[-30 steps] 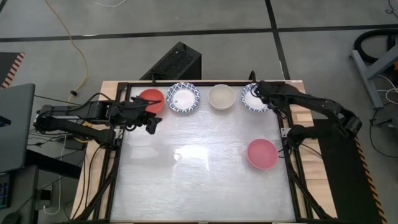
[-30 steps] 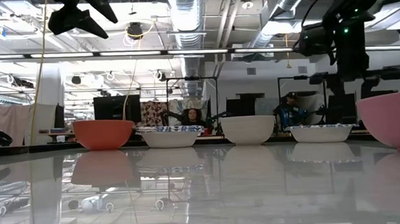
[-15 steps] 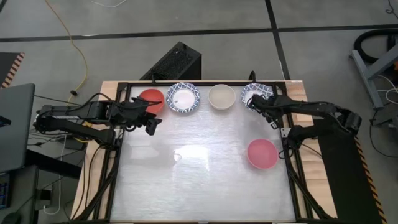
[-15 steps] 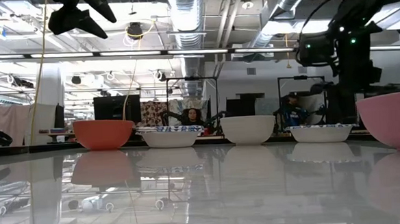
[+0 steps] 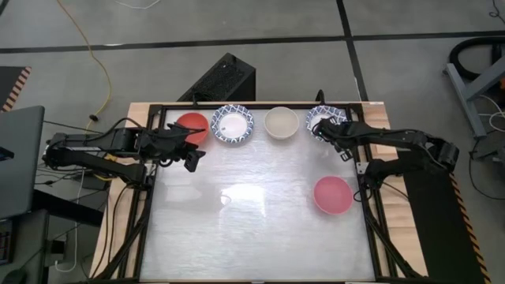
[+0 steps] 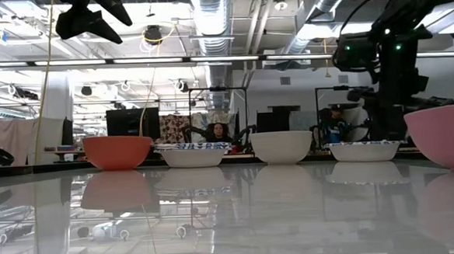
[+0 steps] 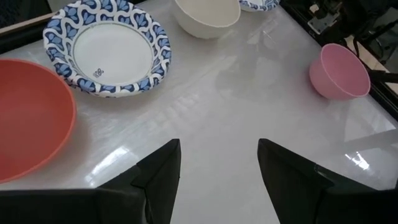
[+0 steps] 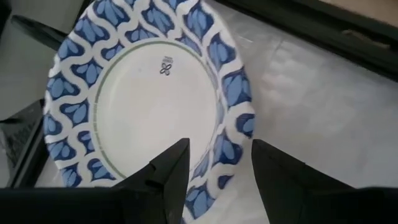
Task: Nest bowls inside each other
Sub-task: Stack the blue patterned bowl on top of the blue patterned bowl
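Along the table's far edge stand a red bowl (image 5: 192, 126), a blue-patterned bowl (image 5: 233, 124), a cream bowl (image 5: 281, 123) and a second blue-patterned bowl (image 5: 323, 118). A pink bowl (image 5: 332, 195) stands alone near the right edge. My right gripper (image 8: 217, 171) is open, low at the second patterned bowl's near side. That bowl's rim (image 8: 227, 152) lies between its fingers, one over the inside and one outside, and I see no touch. My left gripper (image 7: 217, 162) is open, high above the table just in front of the red bowl (image 7: 31, 118).
The black frame rail (image 5: 363, 170) runs along the table's right edge, close to my right arm. The glossy table top (image 5: 252, 213) stretches from the row of bowls to the near edge. In the low view, a room with people shows beyond the table.
My right gripper has come down and moved toward the table's near edge, from over the right patterned bowl to that bowl's near rim. It has turned about its own axis on the way. The bowls have stayed in place.
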Controlling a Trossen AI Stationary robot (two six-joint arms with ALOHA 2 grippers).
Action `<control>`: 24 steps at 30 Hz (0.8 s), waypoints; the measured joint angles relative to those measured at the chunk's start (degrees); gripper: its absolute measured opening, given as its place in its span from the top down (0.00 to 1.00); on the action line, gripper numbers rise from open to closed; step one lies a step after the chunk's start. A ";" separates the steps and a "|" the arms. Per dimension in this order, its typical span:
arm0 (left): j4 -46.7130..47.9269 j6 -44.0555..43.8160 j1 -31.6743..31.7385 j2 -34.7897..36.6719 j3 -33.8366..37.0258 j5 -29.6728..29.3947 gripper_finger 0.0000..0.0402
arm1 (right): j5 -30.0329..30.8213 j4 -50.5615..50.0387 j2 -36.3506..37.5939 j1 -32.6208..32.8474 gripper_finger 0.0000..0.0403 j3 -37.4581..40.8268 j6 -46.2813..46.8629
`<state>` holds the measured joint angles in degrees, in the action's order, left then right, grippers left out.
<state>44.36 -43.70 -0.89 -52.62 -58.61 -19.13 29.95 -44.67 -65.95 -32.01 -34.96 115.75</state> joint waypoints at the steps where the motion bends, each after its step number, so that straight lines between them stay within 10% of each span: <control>1: 0.00 0.00 0.00 0.00 0.00 0.19 0.49 | 0.02 0.09 0.00 0.00 0.52 0.00 -0.04; 18: -0.04 -0.09 0.00 0.00 0.00 0.85 0.49 | -0.47 20.47 0.00 -0.56 0.53 10.10 -0.56; 24: -0.07 -0.21 0.00 0.00 0.00 0.83 0.49 | -0.87 20.52 0.00 -0.83 0.68 10.10 -0.93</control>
<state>44.29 -43.92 -0.89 -52.62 -58.61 -18.31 29.07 -24.15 -65.95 -32.84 -24.86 114.82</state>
